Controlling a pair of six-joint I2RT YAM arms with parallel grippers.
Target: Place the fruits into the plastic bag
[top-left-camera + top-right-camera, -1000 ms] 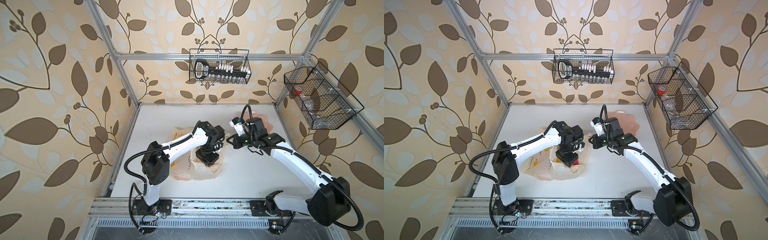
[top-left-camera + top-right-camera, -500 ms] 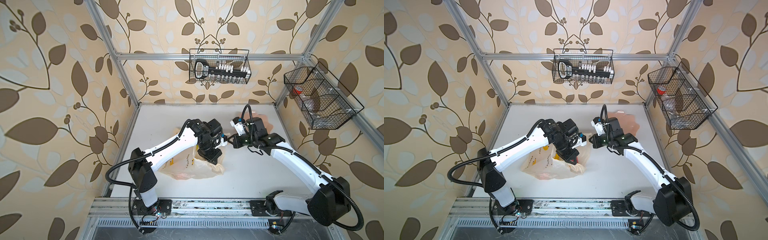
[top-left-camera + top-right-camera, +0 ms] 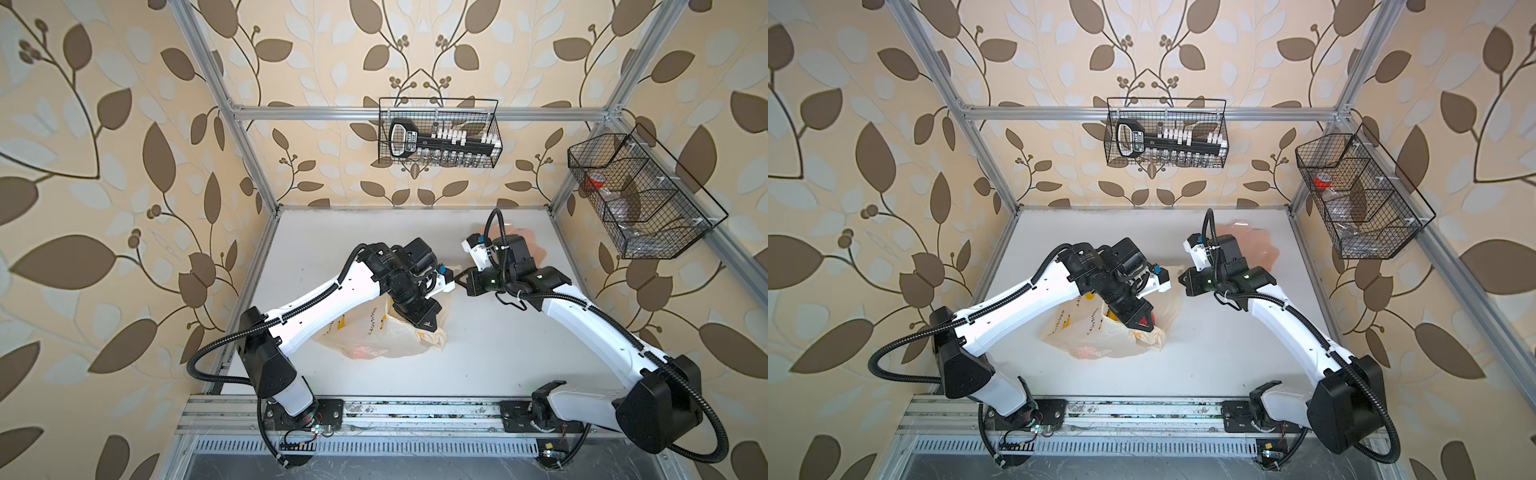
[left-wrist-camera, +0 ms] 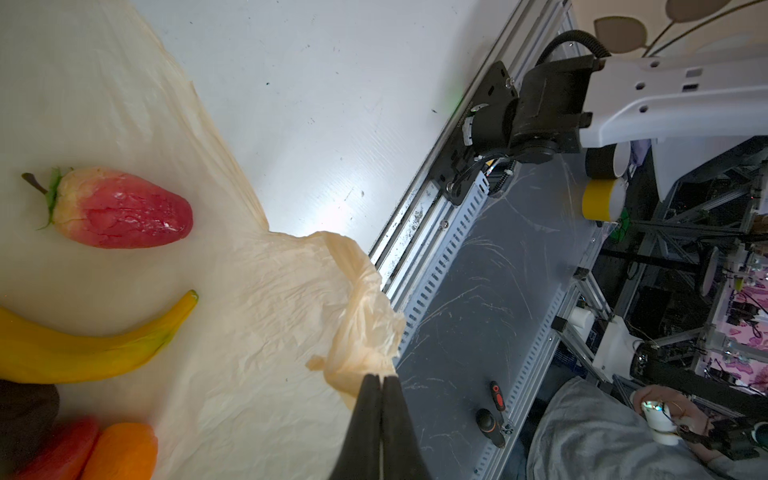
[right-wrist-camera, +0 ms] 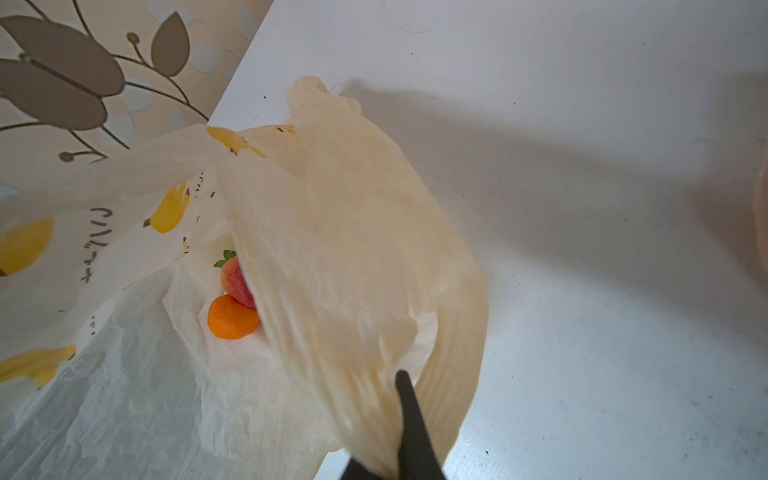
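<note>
Left wrist view: the two black fingers (image 4: 363,428) of the left gripper (image 4: 380,380) are pressed flat together, and their tips pinch a crumpled fold at the rim of the plastic bag (image 4: 257,316). Beyond that fold the cream film spreads out with fruits lying on it. There is a red strawberry (image 4: 124,208) with a green cap and a yellow banana (image 4: 95,349) near it but apart. A dark fruit (image 4: 25,407) lies just beside the banana's thick end, and an orange (image 4: 120,451) touches a red fruit (image 4: 58,453). Past the bag's rim shows the bare white table (image 4: 332,104).

In the right wrist view one dark finger (image 5: 409,415) of the right gripper (image 5: 388,432) is plain. The other is mostly hidden behind a sheet of the bag (image 5: 353,249) that runs down between them, so this gripper is clamped on the sheet. Inside the bag's mouth the other red fruit (image 5: 237,278) rests against the orange (image 5: 230,318).

In both top views the left gripper (image 3: 428,328) (image 3: 1140,326) points down over the bag (image 3: 374,336) (image 3: 1092,336). The right gripper (image 3: 459,279) (image 3: 1181,277) holds the bag's rim on the side toward the table's right edge, just beside the left arm's wrist. The bag lies left of the table's (image 3: 498,340) middle, about halfway between its back and front edges. A pale pink plate (image 3: 536,245) (image 3: 1258,241) sits near the back right corner, partly under the right arm and well apart from the bag.
</note>
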